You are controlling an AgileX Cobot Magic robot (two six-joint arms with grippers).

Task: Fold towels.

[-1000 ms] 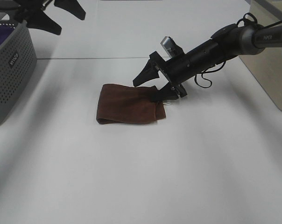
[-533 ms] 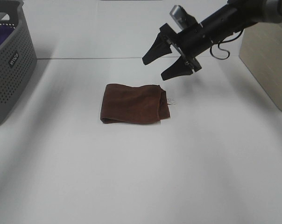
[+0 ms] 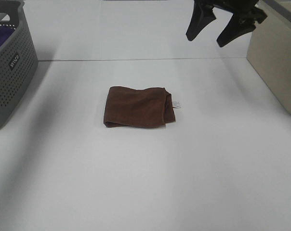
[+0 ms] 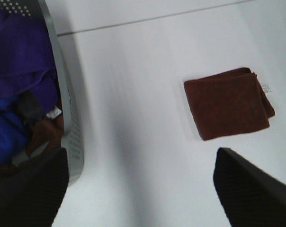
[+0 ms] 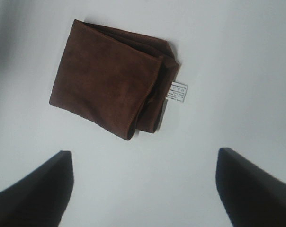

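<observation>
Folded brown cloth towel (image 3: 138,107) lies mid desk (image 3: 145,187); I judge this fold done. My right fingers (image 3: 199,21) over the far right corner and left fingers (image 4: 29,189) over the left edge gape empty. Next I'd fetch another from the grey perforated basket (image 3: 13,72).

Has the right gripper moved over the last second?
Yes. The open right gripper has lifted off the tagged edge of the folded brown towel, going up and back, and now hangs beside the top of the beige box on the right.
</observation>
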